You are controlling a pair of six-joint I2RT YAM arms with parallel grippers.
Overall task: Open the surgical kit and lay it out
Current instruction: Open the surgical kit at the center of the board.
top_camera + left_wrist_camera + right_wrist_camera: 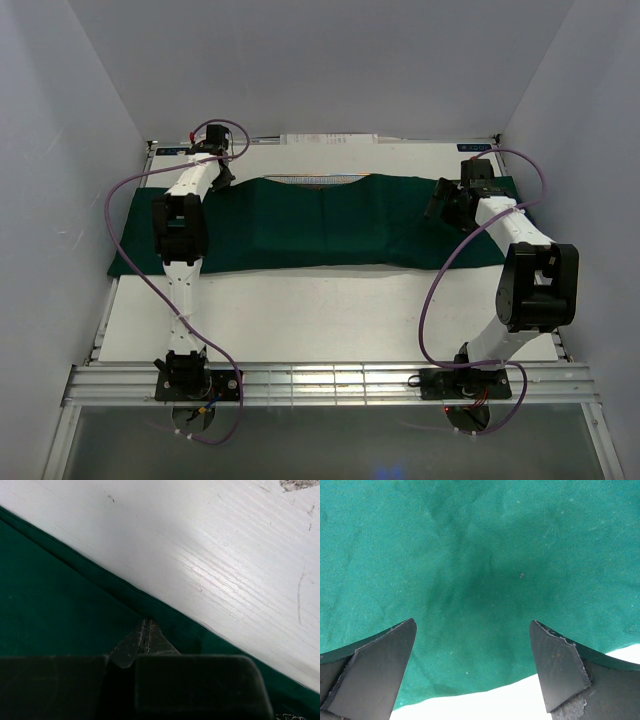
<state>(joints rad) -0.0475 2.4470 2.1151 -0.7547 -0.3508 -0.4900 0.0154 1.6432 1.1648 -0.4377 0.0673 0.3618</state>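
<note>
Table (pixel 330 310): white, wood-grained, lightly scratched. Plain pale walls (pixel 300 60) close it in on three sides, and a metal rail (pixel 330 380) runs along the near edge. The green cloth (pixel 320 225) lies spread across the far half, reaching under both tools. Left tool (pixel 146 630) — fingers pressed together, pinching the cloth's hem at the tips, with bare table just beyond them. Right tool (pixel 472 625) — fingers spread wide, with cloth directly below and ahead. A strip of mesh tray (pixel 310 180) shows at the cloth's far edge, between the two tools.
</note>
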